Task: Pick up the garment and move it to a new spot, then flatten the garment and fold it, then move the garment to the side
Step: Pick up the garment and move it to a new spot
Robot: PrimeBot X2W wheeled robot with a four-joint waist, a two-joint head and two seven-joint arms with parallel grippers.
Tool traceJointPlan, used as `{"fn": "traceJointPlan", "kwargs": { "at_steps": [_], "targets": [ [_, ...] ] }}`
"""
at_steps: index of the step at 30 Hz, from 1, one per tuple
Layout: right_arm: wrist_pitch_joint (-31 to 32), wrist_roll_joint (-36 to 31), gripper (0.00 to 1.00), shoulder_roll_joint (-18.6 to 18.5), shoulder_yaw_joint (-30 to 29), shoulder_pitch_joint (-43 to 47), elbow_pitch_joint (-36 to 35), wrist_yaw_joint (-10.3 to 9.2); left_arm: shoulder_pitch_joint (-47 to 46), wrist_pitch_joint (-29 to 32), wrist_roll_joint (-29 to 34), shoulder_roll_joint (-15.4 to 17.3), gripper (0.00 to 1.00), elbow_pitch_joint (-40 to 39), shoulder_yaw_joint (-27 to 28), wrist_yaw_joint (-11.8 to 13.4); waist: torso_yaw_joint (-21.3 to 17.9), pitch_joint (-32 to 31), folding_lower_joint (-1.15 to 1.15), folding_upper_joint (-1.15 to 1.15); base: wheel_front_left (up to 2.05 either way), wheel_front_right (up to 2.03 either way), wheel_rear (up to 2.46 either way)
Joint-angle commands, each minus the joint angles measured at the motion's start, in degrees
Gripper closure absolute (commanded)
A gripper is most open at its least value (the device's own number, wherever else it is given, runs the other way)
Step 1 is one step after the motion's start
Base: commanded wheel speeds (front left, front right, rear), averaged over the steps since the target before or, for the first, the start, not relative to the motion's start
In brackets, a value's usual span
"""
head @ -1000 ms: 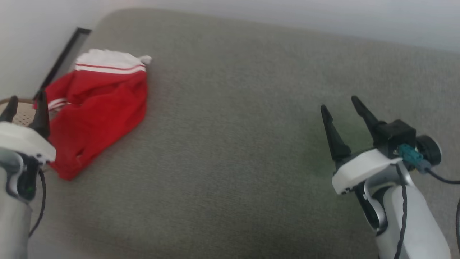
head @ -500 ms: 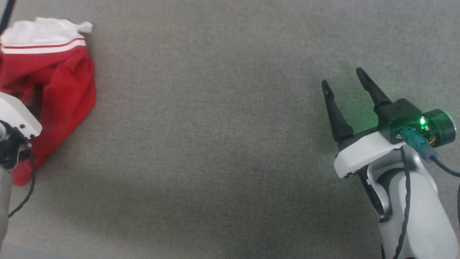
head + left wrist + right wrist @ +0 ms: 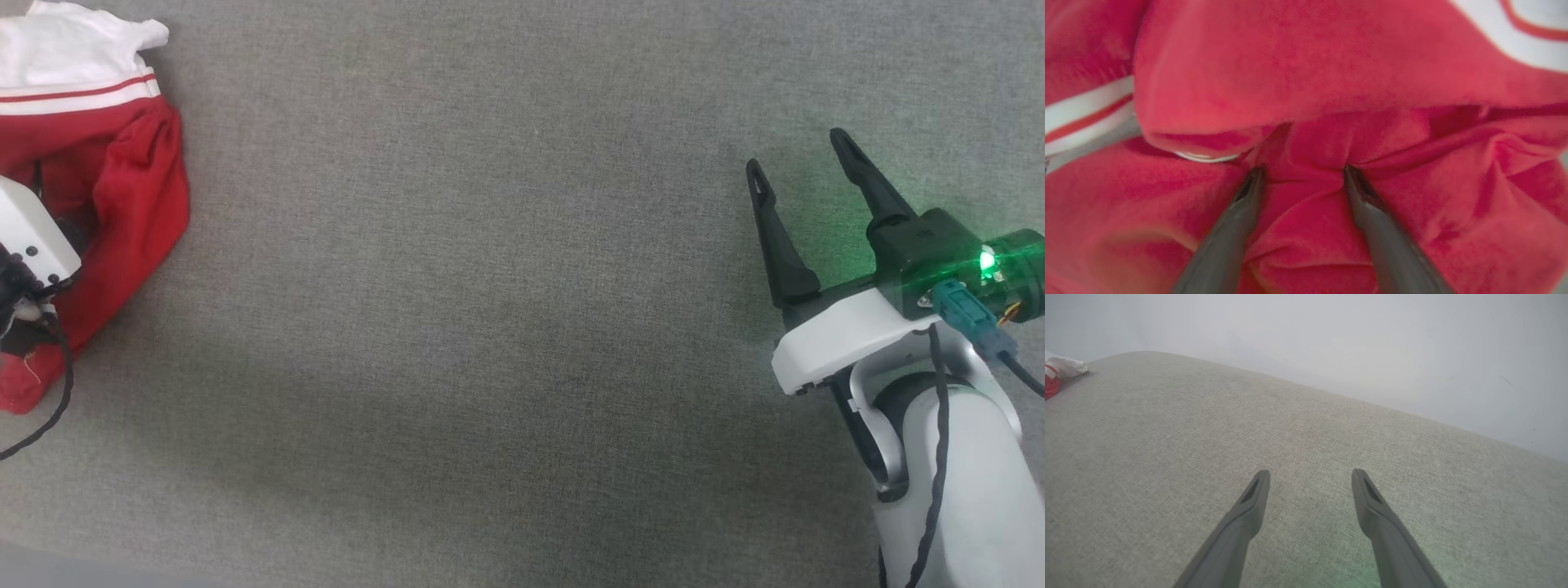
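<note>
The garment (image 3: 122,188), red with a white striped sleeve, lies crumpled at the far left of the grey cushion (image 3: 490,310). In the head view my left arm's white wrist shell sits over the garment. In the left wrist view my left gripper (image 3: 1302,171) is open, its fingertips (image 3: 1253,179) pressed into the red garment (image 3: 1290,61), with a ridge of cloth between them. My right gripper (image 3: 798,151) stands open over bare cushion at the right, nothing between its fingers (image 3: 1257,490). The right wrist view shows my right gripper (image 3: 1310,473) and, far off at the left edge, the garment (image 3: 1051,381).
The grey fabric cushion (image 3: 1167,457) stretches wide between the garment and my right arm. A pale wall (image 3: 1372,347) rises behind its far edge. A green light (image 3: 986,261) glows on my right wrist.
The head camera has tilted down, so the whole picture shifted. My left gripper has sunk down onto the garment, its fingers now buried in the cloth. The right gripper stays open but has come down nearer the cushion.
</note>
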Motion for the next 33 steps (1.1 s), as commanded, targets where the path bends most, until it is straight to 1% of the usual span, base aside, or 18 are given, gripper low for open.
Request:
{"fn": "traceJointPlan", "kwargs": {
  "at_steps": [1, 2, 3, 6, 8, 12, 18, 22, 26, 33],
  "targets": [
    [0.3, -0.1, 0.0, 0.0, 0.0, -0.7, -0.4, -0.04, 2.8, 0.6, 0.3, -3.1, 0.0, 1.6, -1.7, 0.1, 0.0, 0.2, 0.0, 0.0, 0.0, 0.0, 0.0],
    [0.3, -0.2, 0.0, 0.1, -0.1, -0.8, -0.5, -0.04, 2.5, -0.9, -0.4, -3.3, 0.22, 1.5, -1.3, 0.1, 0.1, 0.2, 0.0, 0.0, 0.0, 0.0, 0.0],
    [0.2, -0.3, 0.0, 0.1, -0.3, -0.8, -0.6, -0.04, 2.3, -2.5, -0.7, -3.3, 1.0, 1.3, -1.0, 0.1, 0.2, 0.2, 0.0, 0.0, 0.0, 0.0, 0.0],
    [-0.4, -0.4, 0.0, 0.3, -0.9, -0.6, -0.2, -0.04, 1.3, -6.4, -0.5, -2.3, 1.0, 1.1, -1.5, 0.1, 0.4, -0.4, 0.0, 0.0, 0.0, 0.0, 0.0],
    [-1.0, -0.4, 0.0, 0.5, -1.3, -0.3, 0.3, -0.04, 0.1, -9.0, -0.1, -0.6, 1.0, 0.4, -2.0, 0.1, 0.6, -1.2, 0.0, 0.0, 0.0, 0.0, 0.0],
    [-2.4, 0.5, 0.0, 0.8, -2.2, 0.4, 1.7, -0.04, -1.8, -13.6, 0.2, 1.6, 1.0, -1.3, -3.1, 0.1, 1.4, -3.7, 0.0, 0.0, 0.0, 0.0, 0.0],
    [-4.5, 1.5, 0.0, 1.2, -3.1, 1.5, 4.4, -0.04, -3.5, -18.5, 1.8, 4.3, 1.0, -3.7, -6.0, 0.1, 2.2, -8.6, 0.0, 0.0, 0.0, 0.0, 0.0],
    [-5.7, 2.4, 0.0, 1.4, -3.4, 2.4, 6.1, -0.04, -4.5, -20.1, 2.4, 5.9, 1.0, -6.1, -8.1, 0.1, 2.6, -12.0, 0.0, 0.0, 0.0, 0.0, 0.0],
    [-7.1, 3.6, 0.0, 1.6, -3.9, 3.0, 7.6, -0.04, -5.9, -20.5, 3.0, 7.6, 1.0, -8.4, -10.0, 0.1, 2.7, -15.4, 0.0, 0.0, 0.0, 0.0, 0.0],
    [-9.0, 5.6, 0.0, 1.8, -4.4, 4.3, 9.6, -0.04, -7.9, -19.4, 4.3, 10.1, 1.0, -13.5, -12.5, 0.1, 2.3, -19.9, 0.0, 0.0, 0.0, 0.0, 0.0]
  ]
}}
